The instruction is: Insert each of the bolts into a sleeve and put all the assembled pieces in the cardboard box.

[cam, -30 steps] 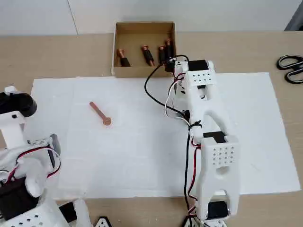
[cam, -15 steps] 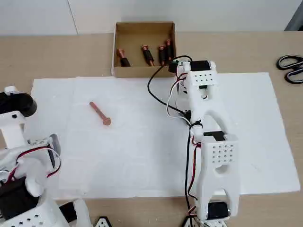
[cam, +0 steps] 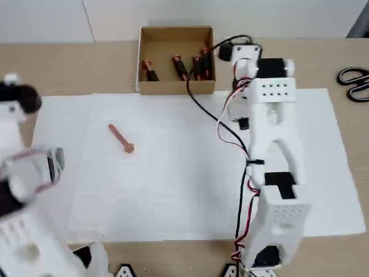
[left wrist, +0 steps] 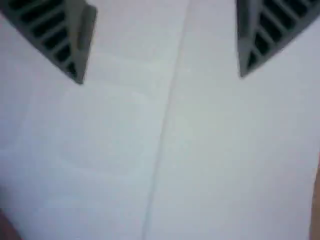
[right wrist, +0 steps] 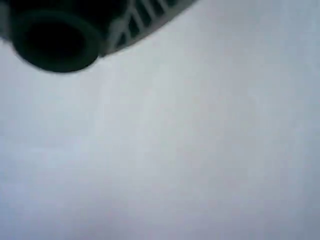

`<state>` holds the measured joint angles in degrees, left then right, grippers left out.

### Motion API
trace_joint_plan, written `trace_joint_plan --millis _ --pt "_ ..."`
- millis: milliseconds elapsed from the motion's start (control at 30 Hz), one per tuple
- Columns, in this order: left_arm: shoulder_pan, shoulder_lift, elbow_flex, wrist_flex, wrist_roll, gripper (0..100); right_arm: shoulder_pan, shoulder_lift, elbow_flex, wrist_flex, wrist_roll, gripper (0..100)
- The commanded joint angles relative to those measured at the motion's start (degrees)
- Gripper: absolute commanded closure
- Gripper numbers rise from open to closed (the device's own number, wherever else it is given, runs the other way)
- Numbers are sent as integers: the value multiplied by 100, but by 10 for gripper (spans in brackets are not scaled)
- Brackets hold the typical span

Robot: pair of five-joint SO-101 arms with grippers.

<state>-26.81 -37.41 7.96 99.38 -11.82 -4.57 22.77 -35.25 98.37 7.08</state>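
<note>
A copper bolt [cam: 121, 139] lies loose on the white paper [cam: 173, 190], left of the middle. The cardboard box [cam: 139, 57] at the back holds bolts in black sleeves [cam: 180, 67]. My right gripper [cam: 229, 52] hangs just off the box's right wall, shut on a black sleeve [right wrist: 50, 42] that I see end-on in the right wrist view. The left arm [cam: 23, 179] stands at the table's left edge. My left gripper [left wrist: 160, 50] is open over bare paper, its dark ribbed fingers [left wrist: 65, 35] wide apart with nothing between them.
Scissors [cam: 354, 81] lie on the wooden table at the far right. The right arm's white links [cam: 277, 150] and its black cable [cam: 216, 118] stretch over the paper's right half. The paper between bolt and arm is bare.
The right arm has lifted away from the box's front right corner and swung back and to the right. The left arm has shifted at the left edge.
</note>
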Motion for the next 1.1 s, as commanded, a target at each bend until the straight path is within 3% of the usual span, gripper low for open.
trace_joint_plan --millis 0,400,833,1067 --pt "457 1266 -769 105 -79 811 277 -558 123 127 70 995" --pt "2242 5046 -2624 -70 1248 811 356 -1024 1178 92 26 995" --pt "2180 7903 -4321 -352 2760 812 356 -1024 1178 84 18 995" --pt "2215 8281 -4541 -343 2919 868 356 -1024 1178 75 18 995"
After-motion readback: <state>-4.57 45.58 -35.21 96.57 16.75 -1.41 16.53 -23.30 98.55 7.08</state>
